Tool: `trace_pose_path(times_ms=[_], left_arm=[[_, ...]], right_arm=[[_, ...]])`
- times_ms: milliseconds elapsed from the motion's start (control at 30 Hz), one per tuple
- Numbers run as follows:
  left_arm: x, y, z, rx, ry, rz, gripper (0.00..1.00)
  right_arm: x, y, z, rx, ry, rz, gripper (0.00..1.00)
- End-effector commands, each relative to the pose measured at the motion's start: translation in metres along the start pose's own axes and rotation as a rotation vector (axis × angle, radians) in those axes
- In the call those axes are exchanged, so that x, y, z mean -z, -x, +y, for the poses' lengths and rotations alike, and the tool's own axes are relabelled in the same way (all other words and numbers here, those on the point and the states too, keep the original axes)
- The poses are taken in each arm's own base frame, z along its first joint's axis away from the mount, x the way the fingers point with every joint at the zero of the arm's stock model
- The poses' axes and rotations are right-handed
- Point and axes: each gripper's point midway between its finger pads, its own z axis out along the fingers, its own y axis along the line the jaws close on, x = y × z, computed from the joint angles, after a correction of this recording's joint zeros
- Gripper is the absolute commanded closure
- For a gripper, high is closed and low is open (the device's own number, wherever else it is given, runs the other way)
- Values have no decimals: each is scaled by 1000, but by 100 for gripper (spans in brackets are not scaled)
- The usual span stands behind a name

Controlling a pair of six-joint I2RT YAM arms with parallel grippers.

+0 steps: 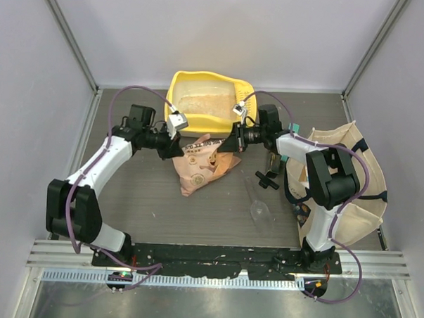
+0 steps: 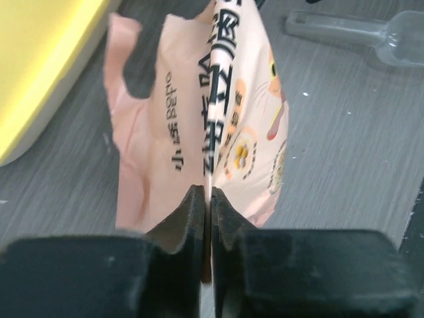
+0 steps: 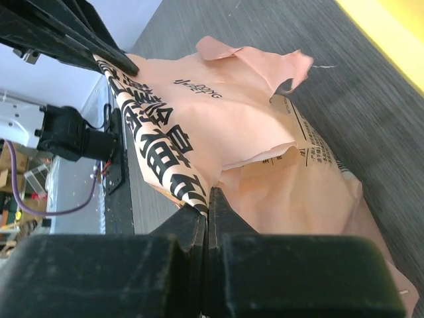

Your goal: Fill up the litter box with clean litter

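The yellow litter box (image 1: 178, 87) stands at the back centre with pale beige litter (image 1: 204, 104) inside; its rim shows in the left wrist view (image 2: 40, 73). The peach-orange litter bag (image 1: 205, 162) hangs between my two grippers in front of the box, its lower end on the table. My left gripper (image 1: 179, 145) is shut on the bag's left edge (image 2: 207, 192). My right gripper (image 1: 234, 140) is shut on the bag's right edge (image 3: 207, 195). The bag's torn open top (image 3: 265, 73) shows in the right wrist view. The scoop is seen.
A cream canvas tote (image 1: 352, 179) with dark handles lies at the right. A clear plastic scoop (image 1: 258, 203) lies on the table in front of the bag, also in the left wrist view (image 2: 371, 33). A small black part (image 1: 266, 180) lies beside the tote.
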Motion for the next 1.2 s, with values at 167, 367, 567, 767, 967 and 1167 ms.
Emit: trace_pose_path(times_ms=[167,367,567,767,967,1167], left_arm=[[14,40,-2,-156,58,-36,49],[-14,90,3,-263,44,-79,37],[-51,90,-5,-261,-66,-27,37],[-69,75,-10,-204,-125,-8,41],[-73,53,-33,-165,-278,47,57],[-71,42,-48,-113,-358,58,90]], right_arm=[[13,51,17,83,-31,-87,99],[13,47,25,321,-63,44,99],[19,45,36,446,-60,95,99],[25,39,43,514,-50,119,99],[26,37,42,493,-53,132,98],[67,68,32,336,-35,37,52]])
